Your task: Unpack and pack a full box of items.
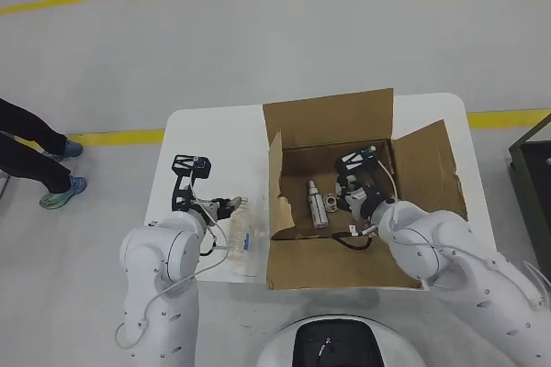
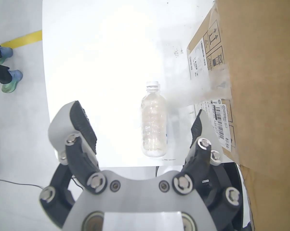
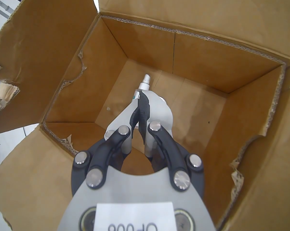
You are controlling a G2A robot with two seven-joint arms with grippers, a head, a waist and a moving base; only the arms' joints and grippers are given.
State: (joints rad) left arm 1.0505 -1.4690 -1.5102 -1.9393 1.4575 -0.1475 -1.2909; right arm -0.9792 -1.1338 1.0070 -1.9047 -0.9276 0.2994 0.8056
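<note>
clear plastic made up the water bottle (image 2: 154, 123) in the left wrist view. it lay on its side on the white tabletop (image 2: 99, 37), white cap pointing away, just beside the cardboard box (image 2: 255, 49). the left claw (image 2: 139, 110) hung above it with its fingers wide apart, one to each side of the bottle and holding nothing. i judged the bottle light, thin-walled and easy to dent, smooth and ready to roll, so the ribbed middle looked the best place to grip it, gently. the box's outer wall carried white shipping labels with barcodes, and printed handling symbols, one of them a pair of upward arrows.

corrugated walls surrounded the right claw (image 3: 140, 102) in the right wrist view. its fingers were pressed together on nothing, low inside the box. beyond its tip, on the box floor, lay a small white spray bottle (image 3: 145, 82), nozzle pointing away. it was probably stiff and light, better taken round the body than by the pump. a printed sticker sat on the wrist plate.

from the top view, the box (image 1: 422, 165) stood with its flaps open. the spray bottle (image 1: 318, 204) lay inside it and the water bottle (image 1: 239, 231) outside, near its torn flap.
</note>
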